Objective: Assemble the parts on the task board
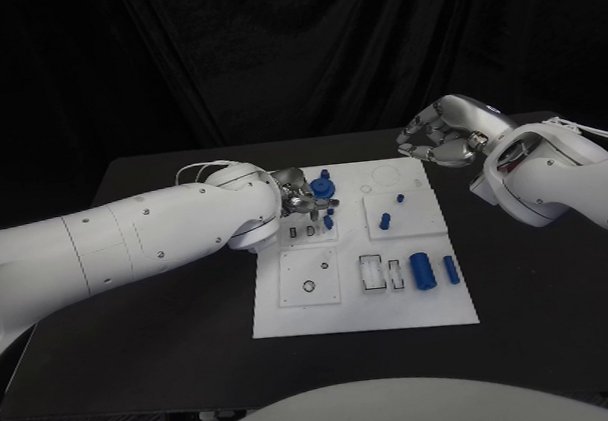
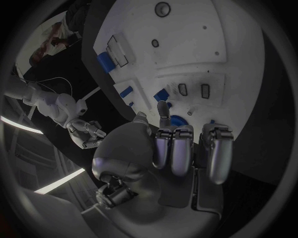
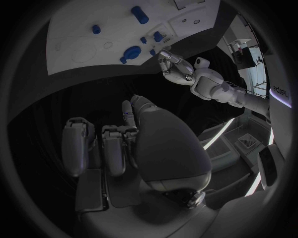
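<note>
On the near part of the task board (image 1: pixel 293 317), you see a blue cylinder (image 1: pixel 421 270) lying flat, well clear of both hands. Farther back, the left hand (image 1: pixel 297 199) sits over the board's far left area. Its fingertips (image 2: pixel 164 108) are next to a round blue part (image 1: pixel 324 185); whether they grip it cannot be determined. The right hand (image 1: pixel 438 137) hovers beyond the board's far right corner, fingers curled in, holding nothing.

Left hand (image 1: pixel 303 202) hides board corner (partly)
</note>
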Robot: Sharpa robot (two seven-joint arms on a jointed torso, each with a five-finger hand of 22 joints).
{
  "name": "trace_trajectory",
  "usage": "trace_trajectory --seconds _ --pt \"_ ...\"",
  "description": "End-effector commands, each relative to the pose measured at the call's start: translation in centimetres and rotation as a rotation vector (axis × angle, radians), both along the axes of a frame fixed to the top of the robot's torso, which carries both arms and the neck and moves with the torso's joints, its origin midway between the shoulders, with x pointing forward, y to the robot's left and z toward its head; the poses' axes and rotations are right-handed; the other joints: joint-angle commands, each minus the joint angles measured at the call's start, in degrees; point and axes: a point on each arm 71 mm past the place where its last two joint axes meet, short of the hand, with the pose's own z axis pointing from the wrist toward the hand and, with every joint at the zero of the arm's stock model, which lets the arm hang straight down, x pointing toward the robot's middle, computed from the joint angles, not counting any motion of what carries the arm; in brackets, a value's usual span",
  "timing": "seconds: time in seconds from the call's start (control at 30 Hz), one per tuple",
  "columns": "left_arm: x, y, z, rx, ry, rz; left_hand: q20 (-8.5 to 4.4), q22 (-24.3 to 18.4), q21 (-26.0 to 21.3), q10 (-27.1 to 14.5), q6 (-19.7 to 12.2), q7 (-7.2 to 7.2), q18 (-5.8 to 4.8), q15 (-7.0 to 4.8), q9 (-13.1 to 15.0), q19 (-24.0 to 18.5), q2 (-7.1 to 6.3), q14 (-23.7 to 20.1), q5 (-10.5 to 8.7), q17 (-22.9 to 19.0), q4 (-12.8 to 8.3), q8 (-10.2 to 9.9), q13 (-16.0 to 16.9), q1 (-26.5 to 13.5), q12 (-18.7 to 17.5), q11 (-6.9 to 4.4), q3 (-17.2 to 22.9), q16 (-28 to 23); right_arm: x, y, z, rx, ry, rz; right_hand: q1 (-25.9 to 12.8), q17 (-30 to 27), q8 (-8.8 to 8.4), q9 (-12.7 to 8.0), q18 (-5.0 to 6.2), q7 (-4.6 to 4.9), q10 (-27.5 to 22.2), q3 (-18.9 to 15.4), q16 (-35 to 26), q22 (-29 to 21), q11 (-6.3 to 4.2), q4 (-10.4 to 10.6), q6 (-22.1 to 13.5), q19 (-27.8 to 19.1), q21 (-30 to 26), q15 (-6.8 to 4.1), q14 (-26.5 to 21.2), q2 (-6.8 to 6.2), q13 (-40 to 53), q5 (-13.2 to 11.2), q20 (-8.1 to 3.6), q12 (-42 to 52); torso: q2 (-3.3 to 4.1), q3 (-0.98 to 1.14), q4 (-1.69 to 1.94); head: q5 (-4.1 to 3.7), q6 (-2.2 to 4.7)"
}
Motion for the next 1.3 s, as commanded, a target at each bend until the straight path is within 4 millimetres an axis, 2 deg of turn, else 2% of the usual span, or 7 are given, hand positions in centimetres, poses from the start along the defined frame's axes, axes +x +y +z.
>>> trace_trajectory --seconds 0.03,0.2,0.37,0.63,1.0,1.2,1.3 --pt "0.05 -0.38 0.01 -0.006 -0.006 -0.022 -0.29 15.08 0.17 5.87 0.24 -0.04 -0.34 -0.37 0.1 6.13 0.0 5.95 -0.38 15.07 -0.09 -0.29 14.93 -0.33 0.11 -0.35 -0.34 -0.26 -0.02 -0.13 -0.22 -0.005 0.019 -0.018 0.47 15.1 0.13 -0.07 0.2 0.02 6.07 0.27 0.15 11.84 0.13 -0.09 0.35 0.39 -0.16 -0.04 5.97 -0.01 15.06 0.52 -0.1 0.16 0.02 -0.12 0.09 0.11 0.01" --pt "0.17 -0.67 -0.07 -0.008 -0.007 -0.028 -0.31 15.08 0.17 5.87 0.3 -0.07 -0.34 -0.42 0.19 6.13 -0.05 5.95 -0.33 15.07 -0.29 -0.73 14.93 0.07 0.11 -0.39 -0.27 -0.26 -0.03 -0.11 -0.25 -0.006 0.021 -0.018 0.47 15.1 0.13 -0.07 0.2 0.02 6.07 0.27 0.15 11.84 0.13 -0.09 0.35 0.39 -0.16 -0.04 5.97 -0.01 15.06 0.52 -0.1 0.16 0.13 -0.19 0.03 0.3 0.01" --pt "0.3 -0.74 -0.15 -0.006 -0.006 -0.031 -0.32 15.08 0.17 5.87 0.33 -0.08 -0.34 -0.43 0.22 6.13 -0.04 5.95 -0.27 15.07 -0.33 -0.9 14.93 0.23 0.11 -0.4 -0.23 -0.26 -0.01 -0.06 -0.29 -0.007 0.025 -0.017 0.51 15.1 0.12 -0.08 0.21 0.03 6.07 0.29 0.15 11.83 0.14 -0.12 0.34 0.38 -0.19 -0.04 5.97 -0.02 15.06 0.65 -0.1 0.16 0.09 -0.15 0.15 0.23 0.01" --pt "0.54 -0.75 -0.31 -0.002 -0.003 -0.032 -0.36 15.08 0.17 5.87 0.51 -0.1 -0.34 -0.47 0.35 6.13 0.08 5.95 0.01 15.07 -0.42 -1.44 14.93 0.76 0.11 -0.43 -0.02 -0.26 -0.06 0.06 -0.3 -0.008 0.029 -0.014 0.54 15.1 0.12 -0.09 0.2 0.03 6.07 0.31 0.15 11.84 0.14 -0.14 0.34 0.39 -0.16 -0.04 5.97 -0.02 15.06 0.73 -0.1 0.16 0.06 -0.05 0.09 0.09 0.01" --pt "0.54 -1.22 -0.49 -0.001 0.003 -0.047 -0.39 15.08 0.17 5.87 0.72 -0.13 -0.34 -0.51 0.46 6.13 0.17 5.95 0.26 15.07 -0.51 -1.84 14.93 1.21 0.11 -0.46 0.19 -0.26 0.0 0.02 -0.34 -0.009 0.03 -0.014 0.57 15.1 0.11 -0.1 0.22 0.04 6.07 0.34 0.15 11.82 0.14 -0.16 0.32 0.37 -0.2 -0.04 5.97 -0.01 15.06 0.84 -0.1 0.16 0.01 -0.04 0.18 -0.19 0.01" --pt "0.6 -1.32 -0.62 0.003 0.008 -0.05 -0.41 15.08 0.17 5.87 0.78 -0.13 -0.34 -0.53 0.49 6.13 0.18 5.95 0.39 15.07 -0.58 -2.12 14.93 1.49 0.11 -0.48 0.3 -0.26 0.02 0.04 -0.39 -0.011 0.032 -0.014 0.57 15.1 0.11 -0.1 0.22 0.04 6.07 0.34 0.15 11.82 0.14 -0.16 0.32 0.37 -0.2 -0.04 5.97 -0.01 15.06 0.84 -0.1 0.16 -0.01 -0.05 0.04 0.13 0.01" --pt "0.58 -1.33 -0.68 0.005 0.011 -0.05 -0.42 15.08 0.17 5.87 0.79 -0.13 -0.34 -0.53 0.5 6.13 0.17 5.95 0.45 15.07 -0.61 -2.25 14.93 1.6 0.11 -0.48 0.34 -0.26 0.03 0.04 -0.43 -0.011 0.034 -0.014 0.59 15.1 0.1 -0.1 0.2 0.05 6.07 0.36 0.15 11.84 0.15 -0.18 0.31 0.4 -0.15 -0.04 5.97 -0.01 15.06 0.98 -0.1 0.16 0.03 -0.05 0.05 -0.03 0.01"
